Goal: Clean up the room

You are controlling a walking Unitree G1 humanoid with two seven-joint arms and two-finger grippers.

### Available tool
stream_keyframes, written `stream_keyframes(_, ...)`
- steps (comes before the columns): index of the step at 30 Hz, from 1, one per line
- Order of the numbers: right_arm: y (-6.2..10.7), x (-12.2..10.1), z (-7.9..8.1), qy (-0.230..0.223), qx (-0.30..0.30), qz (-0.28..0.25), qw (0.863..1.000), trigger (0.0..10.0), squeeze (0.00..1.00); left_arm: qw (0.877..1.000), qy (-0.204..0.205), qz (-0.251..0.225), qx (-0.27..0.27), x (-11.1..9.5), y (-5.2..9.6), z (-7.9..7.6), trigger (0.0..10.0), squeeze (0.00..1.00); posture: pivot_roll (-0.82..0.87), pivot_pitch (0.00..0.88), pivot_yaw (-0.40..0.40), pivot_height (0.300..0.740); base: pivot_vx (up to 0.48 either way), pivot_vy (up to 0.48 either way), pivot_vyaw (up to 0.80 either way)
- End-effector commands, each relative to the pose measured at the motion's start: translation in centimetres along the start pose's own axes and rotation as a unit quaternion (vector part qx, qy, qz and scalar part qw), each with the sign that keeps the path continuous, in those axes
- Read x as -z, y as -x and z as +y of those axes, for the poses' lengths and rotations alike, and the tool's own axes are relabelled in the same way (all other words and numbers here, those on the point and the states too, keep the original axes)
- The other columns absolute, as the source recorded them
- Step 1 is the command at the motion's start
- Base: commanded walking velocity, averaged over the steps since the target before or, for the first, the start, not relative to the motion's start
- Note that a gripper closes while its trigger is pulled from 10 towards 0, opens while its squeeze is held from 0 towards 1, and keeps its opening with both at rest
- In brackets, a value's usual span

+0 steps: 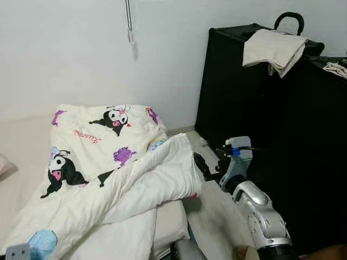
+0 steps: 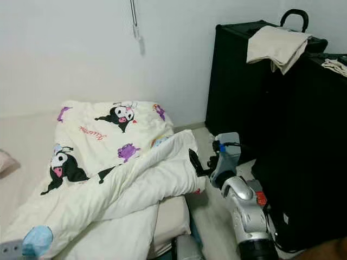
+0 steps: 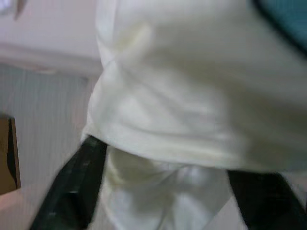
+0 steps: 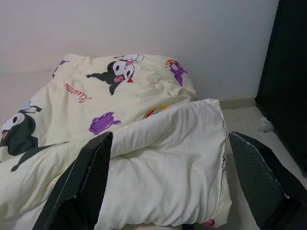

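A: Cream duvet (image 1: pixel 124 179), printed with cartoon figures, lies rumpled on the mattress (image 1: pixel 171 219) with its edge folded back. Status?

B: Bed-making step. Right gripper (image 4: pixel 168 182) has fingers spread, poised at the folded edge, grasping nothing. Left gripper (image 3: pixel 158 191) has fabric between parted fingers.

A: Next?

B: Likely pinch the edge, then draw the duvet flat.

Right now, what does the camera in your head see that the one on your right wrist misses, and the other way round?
The left eye view alone takes in the top of the black cabinet, the cream cloth draped on it, and the right arm. The right wrist view alone looks between the right gripper's two spread black fingers, with the folded edge between them. Both show the cartoon-printed quilt, its white underside turned over, and the white wall behind.
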State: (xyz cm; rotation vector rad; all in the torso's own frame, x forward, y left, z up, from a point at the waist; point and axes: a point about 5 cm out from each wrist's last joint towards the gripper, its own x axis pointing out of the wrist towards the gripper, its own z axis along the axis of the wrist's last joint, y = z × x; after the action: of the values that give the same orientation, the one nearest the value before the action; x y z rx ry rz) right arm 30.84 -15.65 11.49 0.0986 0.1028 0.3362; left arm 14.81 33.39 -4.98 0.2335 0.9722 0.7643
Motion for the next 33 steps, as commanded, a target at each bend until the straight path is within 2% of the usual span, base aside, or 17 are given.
stream_keyframes(1, 0.0, 0.1, -0.1, -0.004, -0.002, -0.001, 1.0, 10.0, 0.0, 1.0, -0.005, -0.017, -0.014, -0.8, -0.2, 0.8, 10.0, 1.0, -0.19, 0.0, 0.009, 0.626, 0.0, 0.0, 0.0)
stream_keyframes(3, 0.1, 0.4, -0.3, -0.004, -0.001, 0.002, 1.0, 10.0, 0.0, 0.999, -0.006, -0.034, -0.019, -1.7, -0.3, 0.8, 10.0, 1.0, -0.19, 0.0, 0.007, 0.626, 0.0, 0.0, 0.0)
stream_keyframes(4, 0.3, 1.0, -0.5, -0.006, 0.001, 0.009, 1.0, 10.0, 0.0, 0.997, -0.007, -0.064, -0.037, -3.4, -0.4, 1.2, 10.0, 1.0, -0.2, 0.0, 0.004, 0.626, 0.0, 0.0, 0.0)
stream_keyframes(10, 0.4, 1.4, -0.5, -0.007, 0.002, 0.013, 1.0, 10.0, 0.0, 0.993, -0.029, -0.102, -0.044, -4.9, -0.3, 1.4, 10.0, 1.0, -0.2, 0.0, 0.001, 0.626, 0.0, 0.0, 0.0)
stream_keyframes(12, 0.4, 1.4, -0.6, -0.007, 0.003, 0.014, 1.0, 10.0, 0.0, 0.991, -0.042, -0.125, -0.03, -5.5, -0.1, 0.8, 10.0, 1.0, -0.19, 0.0, 0.0, 0.626, 0.0, 0.0, 0.0)
stream_keyframes(14, 0.3, 1.3, -0.7, -0.007, 0.003, 0.013, 1.0, 10.0, 0.0, 0.985, -0.056, -0.164, 0.006, -6.3, 0.3, -0.6, 10.0, 1.0, -0.19, 0.0, -0.002, 0.626, 0.0, 0.0, 0.0)
stream_keyframes(16, 0.3, 1.3, -0.8, -0.006, 0.004, 0.012, 1.0, 10.0, 0.0, 0.972, -0.098, -0.208, 0.043, -7.0, 0.9, -2.0, 10.0, 1.0, -0.19, 0.0, -0.003, 0.626, 0.0, 0.0, 0.0)
stream_keyframes(19, 0.3, 1.3, -0.8, -0.006, 0.005, 0.012, 1.0, 10.0, 0.0, 0.965, -0.121, -0.226, 0.059, -7.2, 1.2, -2.6, 10.0, 1.0, -0.19, 0.0, -0.003, 0.626, 0.0, 0.0, 0.0)
stream_keyframes(20, 0.2, 1.3, -0.9, -0.005, 0.006, 0.012, 1.0, 10.0, 0.0, 0.956, -0.142, -0.24, 0.095, -7.2, 1.6, -3.6, 10.0, 1.0, -0.19, 0.0, -0.008, 0.626, 0.0, 0.0, 0.0)
stream_keyframes(21, 0.2, 1.3, -1.0, -0.005, 0.007, 0.013, 1.0, 10.0, 0.0, 0.95, -0.153, -0.247, 0.119, -7.1, 1.8, -4.1, 10.0, 0.88, -0.19, 0.0, -0.008, 0.626, 0.0, 0.0, 0.0)
stream_keyframes(22, 0.2, 1.3, -1.0, -0.004, 0.008, 0.014, 1.0, 10.0, 0.0, 0.933, -0.197, -0.267, 0.14, -7.0, 2.2, -4.8, 10.0, 0.41, -0.19, 0.0, -0.008, 0.626, 0.0, 0.0, 0.0)
stream_keyframes(23, 0.2, 1.3, -1.0, -0.004, 0.008, 0.014, 1.0, 10.0, 0.0, 0.933, -0.197, -0.267, 0.14, -7.0, 2.2, -4.8, 10.0, 0.41, -0.19, 0.0, -0.008, 0.626, 0.0, 0.0, 0.0)
stream_keyframes(24, 0.3, 1.5, -1.2, -0.003, 0.011, 0.016, 1.0, 10.0, 0.0, 0.896, -0.263, -0.3, 0.193, -6.6, 2.9, -6.0, 10.0, 0.0, -0.18, 0.0, -0.008, 0.626, 0.0, 0.0, 0.0)
stream_keyframes(26, 0.3, 1.5, -1.2, -0.003, 0.011, 0.016, 1.0, 10.0, 0.0, 0.896, -0.263, -0.3, 0.193, -6.6, 2.9, -6.0, 10.0, 0.0, -0.18, 0.0, -0.008, 0.626, 0.0, 0.0, 0.0)
stream_keyframes(30, 0.3, 1.6, -1.3, -0.004, 0.014, 0.018, 1.0, 10.0, 0.0, 0.844, -0.336, -0.342, 0.239, -6.2, 3.9, -7.1, 10.0, 0.0, -0.18, 0.0, -0.007, 0.626, 0.0, 0.0, 0.0)
stream_keyframes(31, 0.3, 1.6, -1.3, -0.004, 0.014, 0.018, 1.0, 10.0, 0.0, 0.844, -0.336, -0.342, 0.239, -6.2, 3.9, -7.1, 10.0, 0.0, -0.18, 0.0, -0.007, 0.626, 0.0, 0.0, 0.0)
stream_keyframes(33, 0.3, 1.6, -1.3, -0.005, 0.014, 0.018, 1.0, 10.0, 0.0, 0.836, -0.346, -0.35, 0.243, -6.2, 4.0, -7.3, 10.0, 0.0, -0.18, 0.0, -0.007, 0.626, 0.0, 0.0, 0.0)
